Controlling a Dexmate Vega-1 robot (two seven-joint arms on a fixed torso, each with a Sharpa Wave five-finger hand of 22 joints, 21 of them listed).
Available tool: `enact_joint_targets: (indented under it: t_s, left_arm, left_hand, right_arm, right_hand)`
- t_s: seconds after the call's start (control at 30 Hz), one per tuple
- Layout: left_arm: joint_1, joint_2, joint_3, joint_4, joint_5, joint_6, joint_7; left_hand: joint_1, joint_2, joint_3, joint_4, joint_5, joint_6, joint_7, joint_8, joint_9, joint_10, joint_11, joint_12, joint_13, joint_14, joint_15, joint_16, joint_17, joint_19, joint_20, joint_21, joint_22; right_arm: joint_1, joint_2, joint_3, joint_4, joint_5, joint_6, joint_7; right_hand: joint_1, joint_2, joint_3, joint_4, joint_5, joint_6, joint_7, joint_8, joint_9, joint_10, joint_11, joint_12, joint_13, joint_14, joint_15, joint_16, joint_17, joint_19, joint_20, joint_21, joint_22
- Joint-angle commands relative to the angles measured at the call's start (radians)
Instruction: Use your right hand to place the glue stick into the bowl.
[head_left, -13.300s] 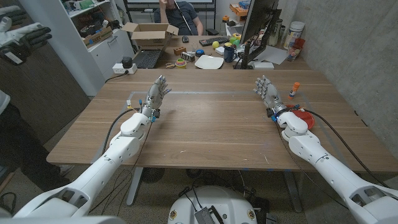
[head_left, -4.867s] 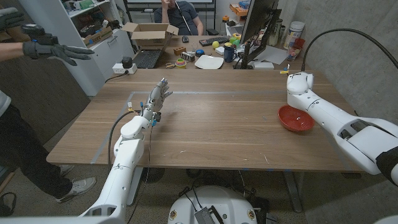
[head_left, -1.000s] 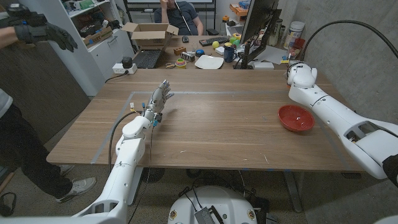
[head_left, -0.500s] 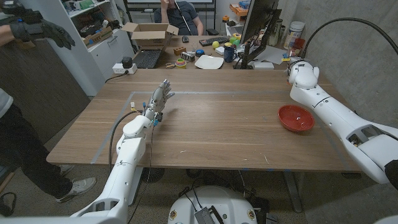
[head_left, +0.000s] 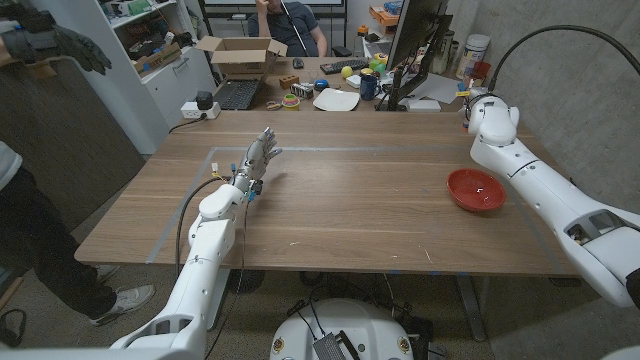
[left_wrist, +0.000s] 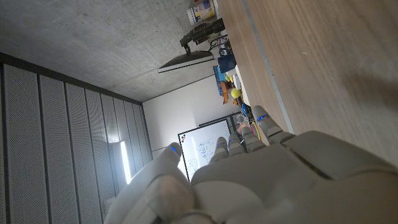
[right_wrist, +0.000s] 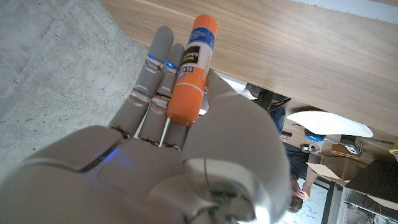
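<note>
My right hand (right_wrist: 186, 149) grips the glue stick (right_wrist: 191, 81), an orange tube with a white label and an orange cap, between thumb and fingers. The stick points out past the fingertips. In the head view my right arm's wrist (head_left: 494, 118) hangs above the table's far right corner, beyond the red bowl (head_left: 476, 189), and hides the hand. The bowl sits on the table near the right edge with nothing visible in it. My left hand (head_left: 258, 155) is raised over the table's left half, fingers apart, holding nothing.
Blue tape lines (head_left: 330, 148) cross the wooden table. Behind its far edge stand a monitor (head_left: 415, 40), a laptop (head_left: 238, 93), a cardboard box (head_left: 240, 55) and a white plate (head_left: 336, 99). A person's gloved hand (head_left: 55, 42) shows at upper left. A concrete wall (head_left: 570, 80) runs along the right.
Over the last second my right wrist has drifted slightly right and farther from the bowl. The glue stick, standing on the table's far right 13 s ago, is now held. Left hand unmoved.
</note>
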Motion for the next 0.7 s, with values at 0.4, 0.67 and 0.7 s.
enact_joint_targets:
  t_s: [0.4,0.67,0.7]
  left_arm:
    - [-0.058,-0.003,0.005,0.088,0.010,-0.017,-0.038]
    - [-0.081,-0.005,0.006,0.125,0.012,-0.027,-0.060]
    - [-0.086,-0.004,0.007,0.133,0.011,-0.030,-0.067]
  left_hand:
    - [-0.011,0.014,-0.005,-0.001,0.005,-0.001,0.007,0.001,0.003,-0.013,-0.001,0.004,0.005,-0.011,0.000,-0.001,0.004,0.006,-0.002,-0.005,0.006]
    - [-0.011,0.014,-0.006,-0.001,0.006,-0.001,0.007,0.001,0.003,-0.012,0.000,0.004,0.005,-0.010,0.001,-0.001,0.004,0.007,-0.002,-0.006,0.006]
    - [-0.011,0.014,-0.006,-0.001,0.006,-0.002,0.008,0.001,0.003,-0.012,0.001,0.005,0.005,-0.010,0.000,-0.001,0.004,0.007,-0.002,-0.007,0.006]
  right_arm:
    - [-0.125,-0.024,0.105,-0.144,-0.096,-0.033,0.104]
    - [-0.179,-0.034,0.139,-0.203,-0.135,-0.066,0.152]
    - [-0.187,-0.035,0.144,-0.212,-0.137,-0.067,0.156]
  right_hand:
    - [0.023,0.043,-0.006,0.011,-0.003,0.014,0.001,0.003,0.007,0.016,0.002,0.009,0.006,0.127,-0.166,0.009,0.007,0.020,-0.145,0.016,-0.003]
    - [0.023,0.046,-0.007,0.014,-0.002,0.019,0.003,0.003,0.009,0.022,0.005,0.011,0.009,0.131,-0.165,0.010,0.008,0.025,-0.147,0.020,-0.005]
    - [0.024,0.047,-0.007,0.014,-0.002,0.021,0.003,0.003,0.009,0.024,0.004,0.012,0.009,0.132,-0.165,0.011,0.009,0.027,-0.148,0.020,-0.006]
